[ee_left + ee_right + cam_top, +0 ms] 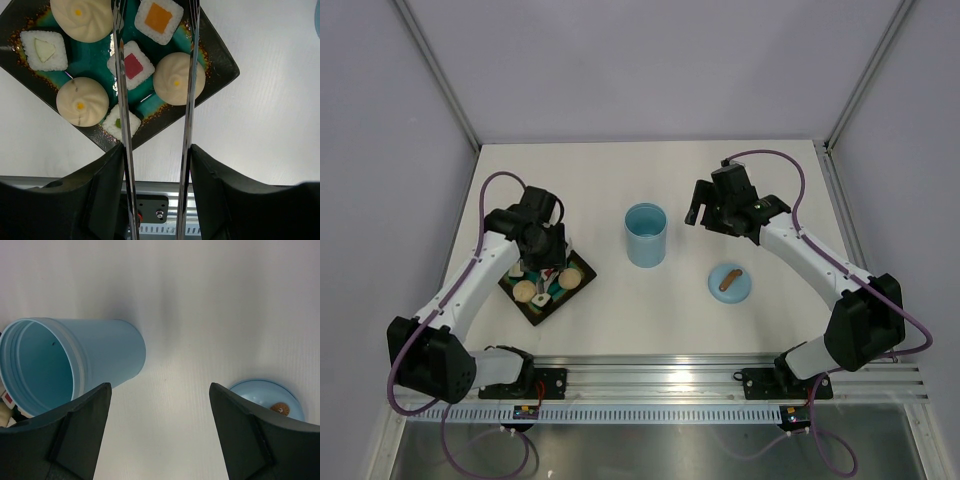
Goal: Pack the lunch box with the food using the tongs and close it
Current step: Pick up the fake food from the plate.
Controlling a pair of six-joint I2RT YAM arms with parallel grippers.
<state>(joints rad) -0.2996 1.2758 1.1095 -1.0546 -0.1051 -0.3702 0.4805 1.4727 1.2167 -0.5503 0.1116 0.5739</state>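
Lunch box (pixel 646 236), a light blue cylinder, stands upright and uncovered at the middle of the white table (pixel 620 170); its interior shows only blue plastic. Left of it, a dark square tray (pixel 542 319) with a teal floor sits cornerwise and carries the food (pixel 178 78): three round beige buns and four white squares with orange, red and green centres. Right of the cylinder, the round blue lid (pixel 730 286) lies flat on the table, brown handle (pixel 730 277) uppermost, well apart from the box. The top view alone gives this whole layout; the left wrist view alone resolves the seven pieces and the tongs (pixel 189 100), whose two silvery arms run apart and roughly parallel over the tray and leave the frame at the top, so contact with any piece cannot be told. The right wrist view adds the threaded mouth of the cylinder and only an edge of the lid. The left arm reaches forward with the left gripper (pixel 156 156) pointing down over the tray, about half spread, its fingers (pixel 107 170) pressed on the outsides of the tong arms. The right arm bends inward; the right gripper (pixel 160 395) hovers wide apart and empty above bare table between box and lid.
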